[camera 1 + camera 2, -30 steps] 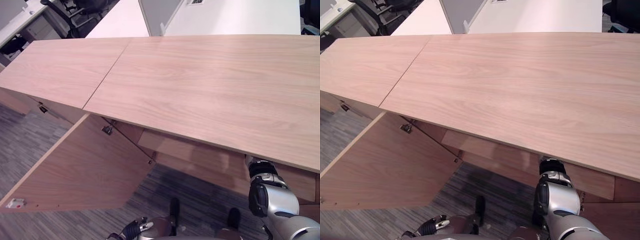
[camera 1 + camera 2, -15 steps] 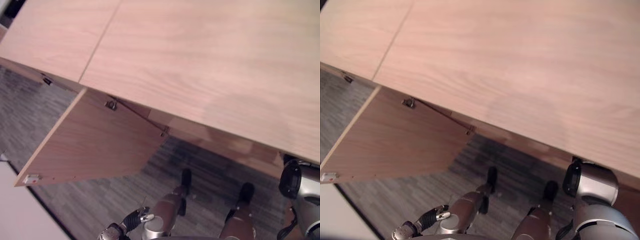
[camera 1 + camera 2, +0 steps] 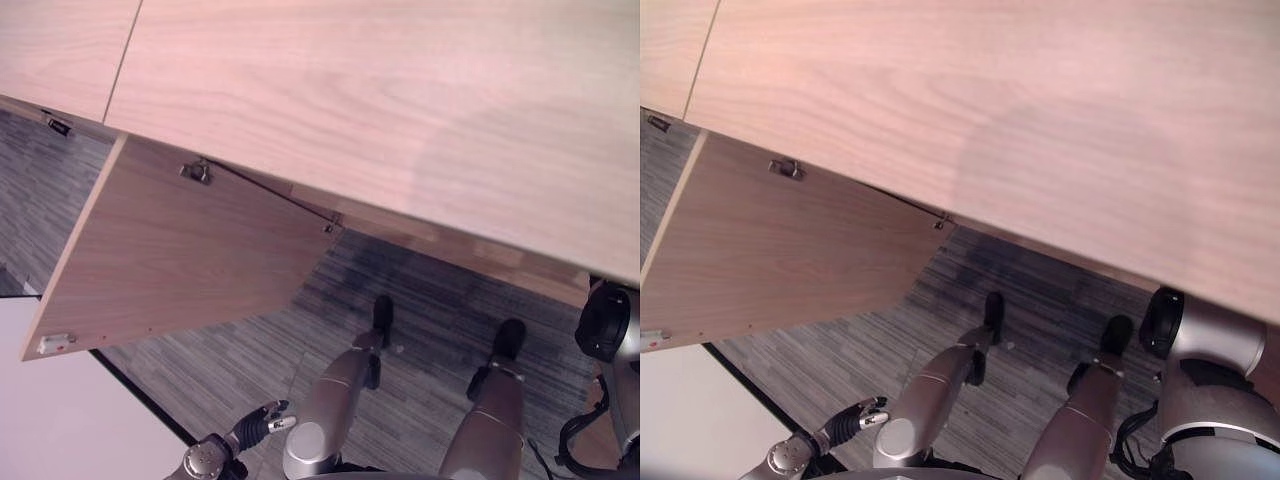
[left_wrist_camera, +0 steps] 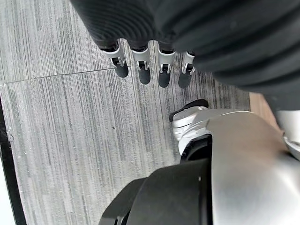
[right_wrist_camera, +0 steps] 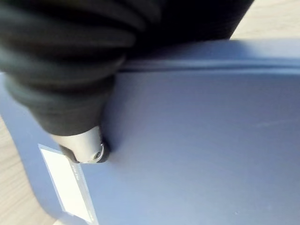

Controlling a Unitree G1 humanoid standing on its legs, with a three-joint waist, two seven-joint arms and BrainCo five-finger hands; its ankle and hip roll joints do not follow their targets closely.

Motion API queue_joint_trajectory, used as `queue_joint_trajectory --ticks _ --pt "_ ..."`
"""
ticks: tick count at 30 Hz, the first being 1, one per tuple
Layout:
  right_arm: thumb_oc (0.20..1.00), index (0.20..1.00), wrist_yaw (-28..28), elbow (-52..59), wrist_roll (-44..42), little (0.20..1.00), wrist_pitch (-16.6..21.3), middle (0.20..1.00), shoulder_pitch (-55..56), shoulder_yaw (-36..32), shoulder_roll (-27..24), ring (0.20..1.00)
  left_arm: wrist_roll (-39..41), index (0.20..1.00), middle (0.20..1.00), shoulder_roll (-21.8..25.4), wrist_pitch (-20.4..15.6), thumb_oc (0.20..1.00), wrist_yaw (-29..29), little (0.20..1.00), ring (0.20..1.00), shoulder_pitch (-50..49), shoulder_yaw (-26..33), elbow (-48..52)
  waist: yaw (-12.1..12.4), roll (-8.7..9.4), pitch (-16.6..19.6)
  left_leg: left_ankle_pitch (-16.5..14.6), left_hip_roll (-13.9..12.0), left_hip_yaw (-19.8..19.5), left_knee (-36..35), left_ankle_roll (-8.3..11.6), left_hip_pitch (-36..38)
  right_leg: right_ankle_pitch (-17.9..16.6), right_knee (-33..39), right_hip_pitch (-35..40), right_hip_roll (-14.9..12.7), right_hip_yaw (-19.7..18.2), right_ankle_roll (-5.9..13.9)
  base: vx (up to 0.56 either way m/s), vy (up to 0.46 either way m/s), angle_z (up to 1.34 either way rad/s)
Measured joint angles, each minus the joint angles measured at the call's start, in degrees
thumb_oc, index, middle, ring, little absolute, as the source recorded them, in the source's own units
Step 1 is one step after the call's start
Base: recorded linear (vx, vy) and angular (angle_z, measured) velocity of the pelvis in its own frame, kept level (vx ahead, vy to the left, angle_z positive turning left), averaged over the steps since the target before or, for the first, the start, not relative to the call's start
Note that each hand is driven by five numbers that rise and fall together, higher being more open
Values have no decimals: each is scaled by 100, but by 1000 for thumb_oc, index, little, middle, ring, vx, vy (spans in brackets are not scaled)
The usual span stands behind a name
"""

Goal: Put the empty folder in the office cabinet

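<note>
The blue folder with a white label lies close against my right hand in the right wrist view. The thumb presses on its face and pinches it; pale wood shows round its edges. In the eye views my right arm goes in under the wooden cabinet top at the right edge, where the hand and folder are hidden. The cabinet's left door stands swung wide open. My left hand hangs low beside me with straight fingers over the grey carpet, holding nothing.
A second cabinet section adjoins on the left, with a seam between the tops. A white surface with a dark edge lies at the lower left, under the open door's outer corner. Grey carpet runs before the cabinet.
The camera has tilted down toward the floor, so the desks at the back have left the picture. The door stays open and my right arm stays under the cabinet top.
</note>
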State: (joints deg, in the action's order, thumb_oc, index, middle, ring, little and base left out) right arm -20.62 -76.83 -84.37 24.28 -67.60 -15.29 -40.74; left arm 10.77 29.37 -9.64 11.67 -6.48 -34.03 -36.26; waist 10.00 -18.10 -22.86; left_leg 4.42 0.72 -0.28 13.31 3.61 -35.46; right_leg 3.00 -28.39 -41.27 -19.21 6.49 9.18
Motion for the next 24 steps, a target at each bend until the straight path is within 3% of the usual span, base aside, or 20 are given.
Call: queue_joint_trajectory --ticks 1,3,4,5,6,7,16,24 --pt "200 200 10 32 4 200 10 200 -136 6 -39 200 3 1000 1000 19 0 1000 -5 1000 1000 84 -30 -12 -49 33 -10 -206 68 -21 411 188 -276 50 -25 -210 -124 -2 -48 -22 -50 21" --pt "200 200 148 37 61 200 -109 200 -258 198 -131 200 3 1000 1000 8 -30 1000 10 1000 1000 84 -71 14 42 -87 -5 -925 99 -13 1920 -85 -579 53 8 -340 -99 -1 32 -27 -58 -33" --pt "200 200 232 84 62 200 -180 200 -245 399 -128 200 0 1000 1000 9 -20 1000 -10 1000 1000 35 -86 18 190 -220 100 -1295 -23 -41 1819 -42 -467 112 -471 -593 38 -54 230 -14 -36 -47" --pt "200 200 299 210 65 200 -210 200 -279 422 -130 200 -1 1000 1000 -9 -7 1000 -60 1000 1000 118 -48 -47 158 -201 88 -1368 -11 7 1880 -70 -600 320 -1110 -842 18 -253 52 -6 -19 -11" --pt "200 200 321 273 73 200 -194 200 -351 424 -135 200 0 1000 1000 -22 -2 1000 -138 1000 1000 174 17 -82 117 -196 86 -1338 5 -9 1821 -50 -723 600 -1538 -904 57 -259 -85 -18 -57 47" --pt "200 200 313 346 57 200 -125 200 -483 380 -179 200 -2 1000 1000 71 -6 1000 -169 1000 1000 258 6 -46 43 -74 -5 -1240 32 -21 1726 42 -817 910 -1360 -606 129 -184 -290 -11 -40 47" --pt "200 200 333 319 56 200 -184 200 -483 615 -135 200 -1 1000 1000 33 51 1000 -230 1000 1000 257 -81 -63 47 -73 -9 -660 1 -88 1441 128 -822 883 -1468 -737 122 -81 -347 22 -43 5" --pt "200 200 313 318 56 200 -118 200 -545 630 -82 200 -1 1000 1000 23 48 1000 -334 1000 1000 332 -33 -46 -19 -52 -13 -618 8 -109 1439 88 -819 955 -1522 -728 109 -77 -349 18 -35 2"
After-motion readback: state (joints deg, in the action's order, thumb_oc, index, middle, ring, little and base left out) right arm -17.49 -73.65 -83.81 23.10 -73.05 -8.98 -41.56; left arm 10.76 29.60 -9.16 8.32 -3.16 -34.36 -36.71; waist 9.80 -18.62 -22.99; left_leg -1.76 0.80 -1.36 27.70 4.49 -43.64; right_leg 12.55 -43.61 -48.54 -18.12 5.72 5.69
